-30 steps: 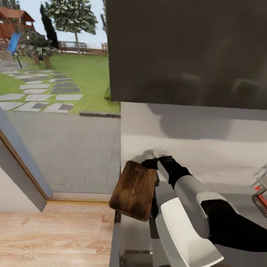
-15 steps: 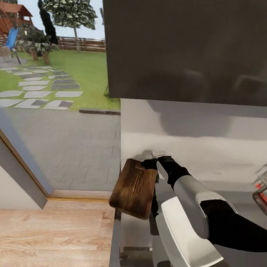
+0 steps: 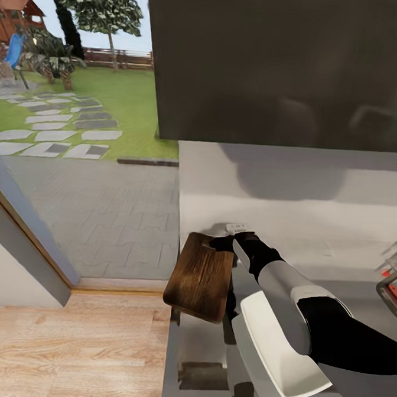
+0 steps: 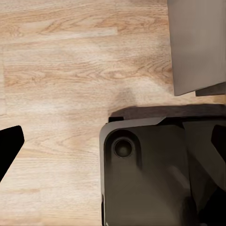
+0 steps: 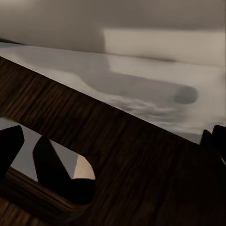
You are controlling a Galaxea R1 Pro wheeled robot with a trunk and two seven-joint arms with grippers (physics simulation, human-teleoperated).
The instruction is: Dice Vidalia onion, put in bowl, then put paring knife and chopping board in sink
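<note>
In the head view your right gripper (image 3: 224, 243) sits at the centre of the frame, just below the middle, clamped on the far end of the chopping board (image 3: 200, 277), right by its handle slot. The board hangs tilted off the gripper, its near end lower and jutting out past the left edge of the countertop (image 3: 357, 295), over the wooden floor (image 3: 64, 343). The right wrist view confirms the grip: one dark finger (image 5: 54, 175) passes through the oblong slot of the chopping board (image 5: 127, 160), whose dark grain fills the lower half of that frame, with the grey countertop (image 5: 141, 84) beyond it. The white and black forearm runs from the gripper down toward the lower right of the head view. At the right edge of that frame, level with the gripper, you can see a sliver of the sink (image 3: 394, 283) with a red part on it, well apart from the board. A large dark wall cabinet (image 3: 278, 68) fills the upper right, and the upper left looks out on a lawn and stepping stones. The left wrist view looks straight down on the floor (image 4: 70, 70) and the robot's dark base (image 4: 150, 169); black fingertips show at the left and right edges, and that gripper is spread wide.
</note>
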